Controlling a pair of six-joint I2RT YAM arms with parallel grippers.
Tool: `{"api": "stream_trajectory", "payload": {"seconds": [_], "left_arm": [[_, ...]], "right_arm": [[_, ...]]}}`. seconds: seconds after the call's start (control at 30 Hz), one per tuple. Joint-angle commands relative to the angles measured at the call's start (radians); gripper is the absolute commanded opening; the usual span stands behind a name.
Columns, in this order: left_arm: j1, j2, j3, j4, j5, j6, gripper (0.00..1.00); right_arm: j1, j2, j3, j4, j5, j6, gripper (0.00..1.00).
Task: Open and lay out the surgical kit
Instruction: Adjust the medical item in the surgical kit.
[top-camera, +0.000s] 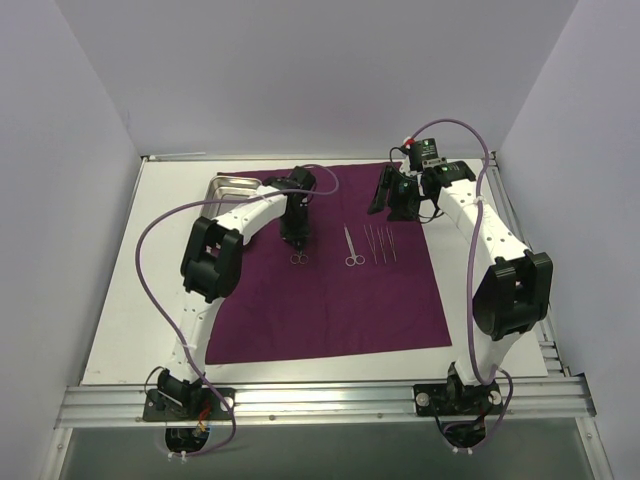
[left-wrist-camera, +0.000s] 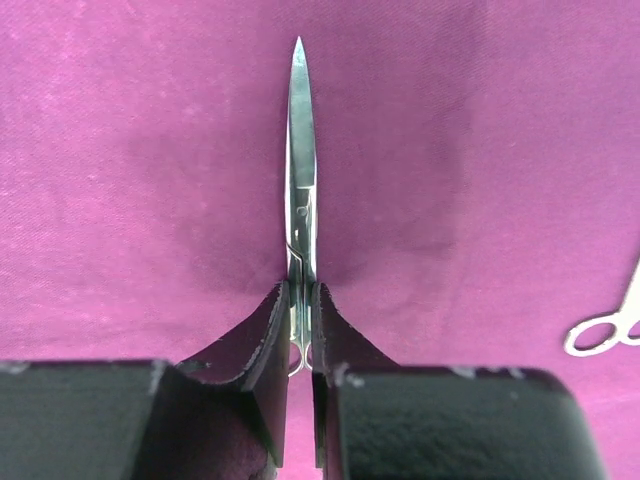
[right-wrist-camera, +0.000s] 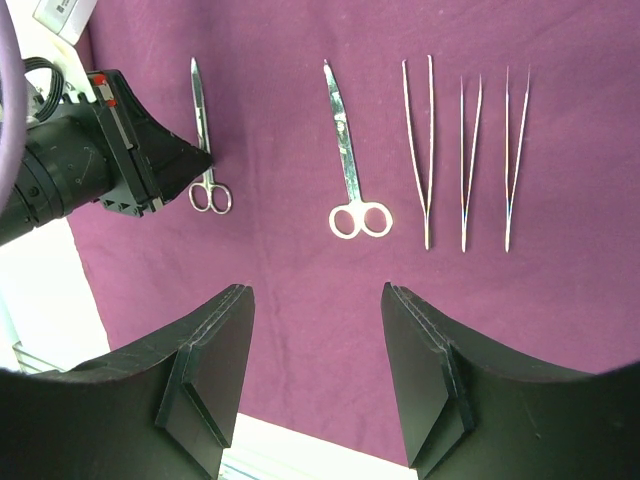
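The dark purple cloth (top-camera: 330, 310) lies spread flat on the table. The steel tray (top-camera: 235, 187) sits at its far left corner. My left gripper (top-camera: 296, 238) is down on the cloth, shut on the small scissors (left-wrist-camera: 301, 150) just above their rings, with the blades pointing away. The larger scissors (top-camera: 352, 248) and three slim tweezers (top-camera: 380, 243) lie in a row to the right. My right gripper (top-camera: 392, 205) is open and empty at the cloth's far right edge. In its wrist view (right-wrist-camera: 318, 300) it looks onto the row of instruments.
White table surface surrounds the cloth, with white walls at the left, back and right. The ring of the larger scissors (left-wrist-camera: 600, 332) shows at the right edge of the left wrist view. A purple cable loops over the tray.
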Motion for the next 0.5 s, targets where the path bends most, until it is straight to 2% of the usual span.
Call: {"api": "stream_trajectory", "payload": {"seconds": [0.0,0.47], "left_arm": [[0.001,-0.04,0.054,-0.012,0.063,-0.041,0.02],[-0.008,-0.048,0.081,0.03,0.198,-0.167,0.02]], "right_arm": [[-0.004,-0.014,0.017,-0.001,-0.01,0.002,0.54],[-0.002,-0.031,-0.013,0.013,-0.019,0.011,0.54]]}}
